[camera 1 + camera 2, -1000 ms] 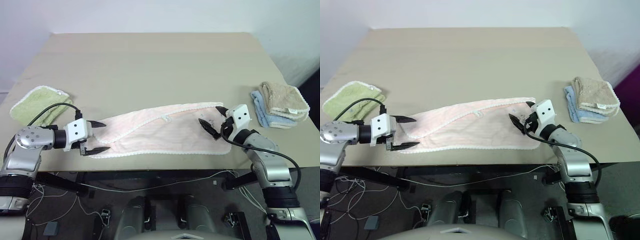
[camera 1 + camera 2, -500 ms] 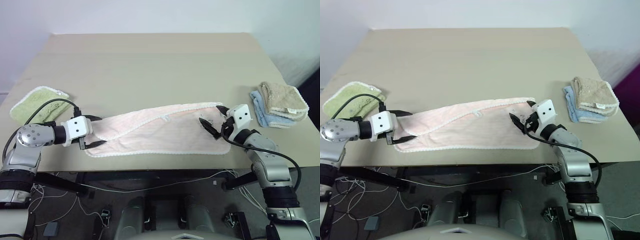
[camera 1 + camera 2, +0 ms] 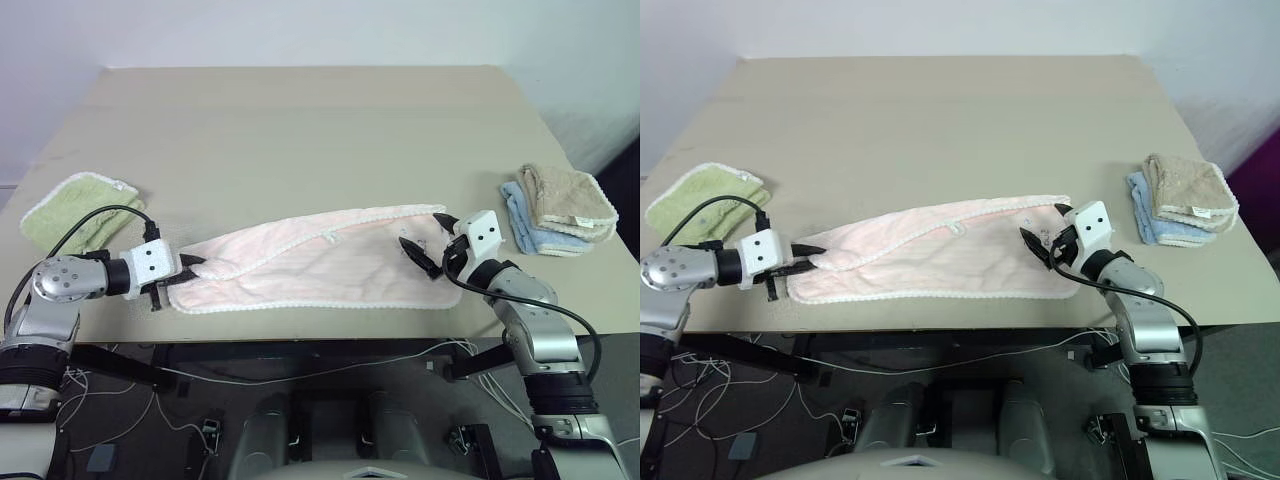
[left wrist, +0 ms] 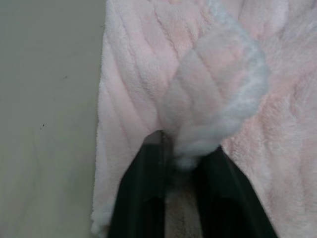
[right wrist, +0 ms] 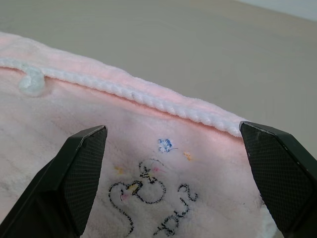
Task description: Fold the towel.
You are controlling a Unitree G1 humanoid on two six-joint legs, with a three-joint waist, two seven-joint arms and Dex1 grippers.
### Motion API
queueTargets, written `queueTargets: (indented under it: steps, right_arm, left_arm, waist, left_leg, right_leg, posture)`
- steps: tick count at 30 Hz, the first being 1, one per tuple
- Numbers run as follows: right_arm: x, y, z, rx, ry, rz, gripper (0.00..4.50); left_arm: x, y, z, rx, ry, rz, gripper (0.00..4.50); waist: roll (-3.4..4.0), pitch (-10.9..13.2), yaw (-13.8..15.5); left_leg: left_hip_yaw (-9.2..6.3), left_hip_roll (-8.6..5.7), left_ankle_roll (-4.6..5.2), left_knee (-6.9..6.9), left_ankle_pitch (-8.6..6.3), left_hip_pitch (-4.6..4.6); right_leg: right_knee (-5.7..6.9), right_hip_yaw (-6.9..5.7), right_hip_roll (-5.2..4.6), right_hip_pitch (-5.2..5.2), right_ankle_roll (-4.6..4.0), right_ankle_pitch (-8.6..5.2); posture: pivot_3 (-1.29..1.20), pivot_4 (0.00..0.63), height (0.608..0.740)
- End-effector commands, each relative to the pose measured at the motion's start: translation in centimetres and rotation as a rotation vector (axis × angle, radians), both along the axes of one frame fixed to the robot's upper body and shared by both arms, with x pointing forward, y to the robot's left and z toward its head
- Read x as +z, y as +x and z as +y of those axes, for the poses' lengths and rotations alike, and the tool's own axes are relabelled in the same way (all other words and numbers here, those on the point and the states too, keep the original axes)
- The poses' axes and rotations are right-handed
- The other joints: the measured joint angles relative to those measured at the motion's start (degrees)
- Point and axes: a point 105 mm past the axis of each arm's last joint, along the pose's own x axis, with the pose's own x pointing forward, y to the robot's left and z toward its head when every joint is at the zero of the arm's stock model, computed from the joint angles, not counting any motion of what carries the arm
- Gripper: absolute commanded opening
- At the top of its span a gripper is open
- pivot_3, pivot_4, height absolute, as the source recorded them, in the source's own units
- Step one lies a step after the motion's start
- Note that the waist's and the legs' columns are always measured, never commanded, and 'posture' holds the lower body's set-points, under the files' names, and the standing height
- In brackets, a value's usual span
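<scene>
Left wrist view is showing the left gripper [image 4: 181, 163] at closest range: its two black fingers [image 4: 141, 198] are pinching together on a bunched fold of the towel [image 4: 198, 89], with the fluffy white edging squeezed between them and bare table [image 4: 49, 99] lying alongside the cloth. Right wrist view is showing the right gripper [image 5: 173, 163] with its fingers [image 5: 81, 168] spread wide, one over each side of the towel's other end and not closing on it; a small dark printed figure [image 5: 148, 191] with lettering is lying between them, and the white edging with a little loop [image 5: 30, 82] is running just beyond.

From the head views, the pale pink towel is lying stretched lengthwise along the near edge of the table, close to its front rim. The left gripper [image 3: 185, 270] is clamping the towel's left end, where the cloth is gathering into a narrow ridge. The right gripper [image 3: 428, 243] is hovering open over the right end, one fingertip near the far corner and the other over the cloth.

Farther out, a light green folded towel [image 3: 75, 210] is sitting near the table's left edge, well apart from the pink one. Near the right edge, a beige folded towel [image 3: 565, 198] is resting on a light blue folded towel [image 3: 522, 225]. Beyond them the tabletop is running back to a pale wall [image 3: 300, 30].
</scene>
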Motion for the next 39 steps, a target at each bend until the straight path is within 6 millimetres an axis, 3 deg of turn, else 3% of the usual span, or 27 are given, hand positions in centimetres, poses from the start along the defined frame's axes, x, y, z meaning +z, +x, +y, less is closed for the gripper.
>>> queueTargets:
  steps: [1,9,16,19,23,30,39]
  right_arm:
    - [1.2,0.2,0.3,0.014,0.005,-0.054,4.5]
    - [1.2,0.4,0.7,0.025,0.009,-0.056,4.5]
    - [1.2,0.4,0.9,0.029,0.011,-0.057,4.5]
    - [1.2,0.3,0.8,0.027,0.011,-0.055,4.5]
    - [1.1,0.2,0.8,0.023,0.012,-0.054,4.5]
    - [1.1,0.1,0.9,0.022,0.013,-0.052,4.5]
    - [1.0,0.1,1.0,0.025,0.013,-0.049,4.5]
  left_arm:
    - [1.3,-0.2,-0.2,-0.011,-0.036,-0.032,0.08]
    - [0.7,-1.9,-1.7,-0.064,-0.091,0.08,0.08]
    - [-0.1,-2.2,-1.5,-0.076,-0.023,0.101,0.08]
    - [-0.1,-1.7,-1.2,-0.061,0.002,0.082,0.72]
    - [0.2,-1.1,-1.0,-0.056,0.026,0.031,1.97]
    - [1.2,-0.8,-1.5,-0.072,-0.001,-0.024,1.97]
    - [1.9,-1.9,-2.3,-0.131,0.059,-0.076,1.97]
  waist:
    - [0.0,0.0,-0.01]
    - [0.0,0.0,-0.03]
    - [0.0,0.0,-0.02]
    - [0.0,0.0,-0.02]
    - [0.0,0.0,0.01]
    - [0.0,0.0,-0.01]
    - [0.0,0.0,0.0]
  left_leg:
    - [0.0,0.0,0.0,0.0,0.0,0.0]
    - [0.0,0.0,0.0,0.0,0.0,0.0]
    - [0.0,0.0,0.0,0.0,0.0,0.0]
    - [0.0,0.0,-0.01,0.0,0.0,0.0]
    - [0.0,-0.01,0.0,0.0,0.0,0.0]
    - [0.0,0.0,0.0,0.0,0.0,0.0]
    - [0.0,0.0,0.0,-0.01,0.0,0.0]
  right_leg:
    - [0.0,0.0,0.0,0.0,0.0,0.0]
    - [0.0,0.01,0.0,0.0,0.0,0.0]
    - [0.0,0.01,0.01,0.0,0.0,0.0]
    - [0.0,0.01,0.01,0.0,0.0,0.0]
    - [0.0,0.01,0.0,0.0,0.0,0.0]
    - [0.0,0.01,0.0,0.0,0.0,0.0]
    - [0.0,0.02,0.0,0.0,0.0,0.0]
  posture:
    - [0.0,0.15,0.74]
    - [0.0,0.15,0.74]
    - [0.0,0.15,0.74]
    - [0.0,0.15,0.74]
    - [0.0,0.15,0.74]
    - [0.0,0.15,0.74]
    - [0.0,0.15,0.74]
